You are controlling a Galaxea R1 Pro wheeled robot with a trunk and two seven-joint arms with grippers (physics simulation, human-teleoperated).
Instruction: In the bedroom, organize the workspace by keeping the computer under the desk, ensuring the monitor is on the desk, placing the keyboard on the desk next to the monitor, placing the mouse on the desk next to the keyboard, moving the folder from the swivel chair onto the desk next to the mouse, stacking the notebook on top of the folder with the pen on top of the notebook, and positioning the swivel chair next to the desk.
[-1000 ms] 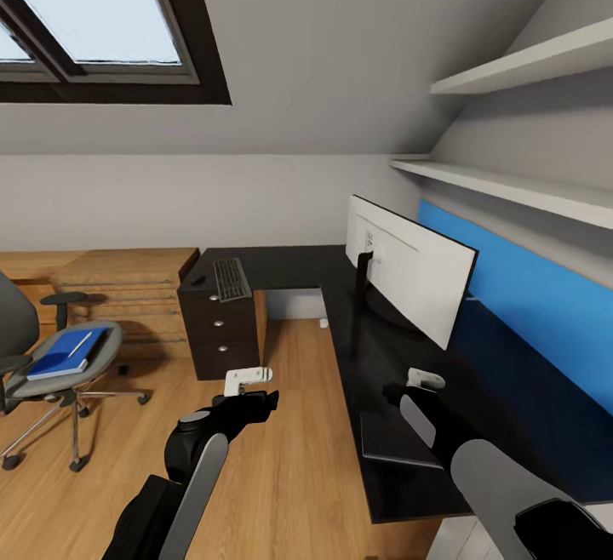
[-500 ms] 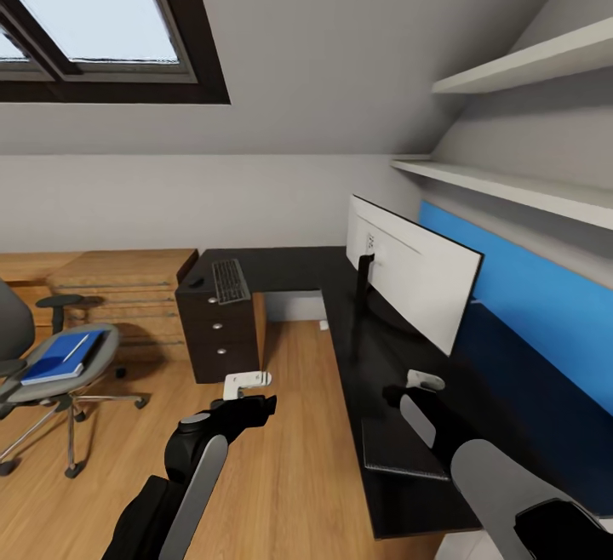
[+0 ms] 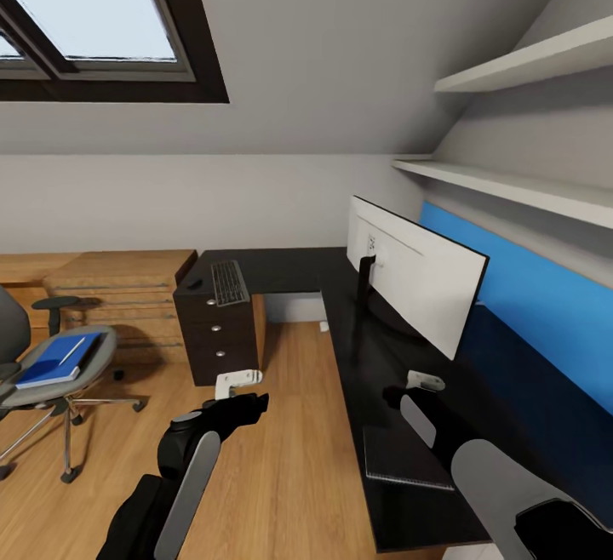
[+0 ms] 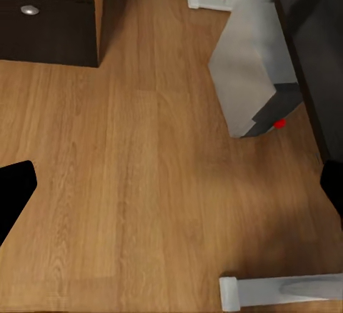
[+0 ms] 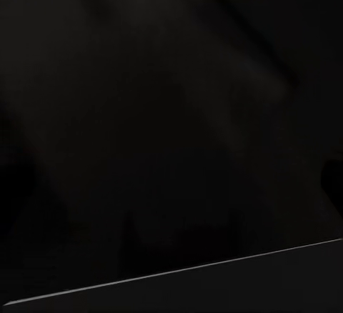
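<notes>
- While my left gripper hangs over bare wood floor beside the desk, I cannot tell how its jaws stand; its black fingertips sit at the wrist picture's edges.
- My right gripper is above the black desk; its jaw state is likewise not readable, the wrist picture being nearly all dark.
- A thin dark notebook lies flat on the desk just beside my right forearm.
- The monitor stands on the desk, its pale back toward me, on a dark stand.
- The keyboard lies on the far desk wing above the black drawers with silver knobs.
- Under the desk, a pale boxy computer stands on the floor, near a white desk leg.
- The swivel chair is well apart from the desk, carrying the blue folder with a white pen on it.
- Room: sloped ceiling, dark-framed skylight, white shelves, blue wall panel, wooden chest.
</notes>
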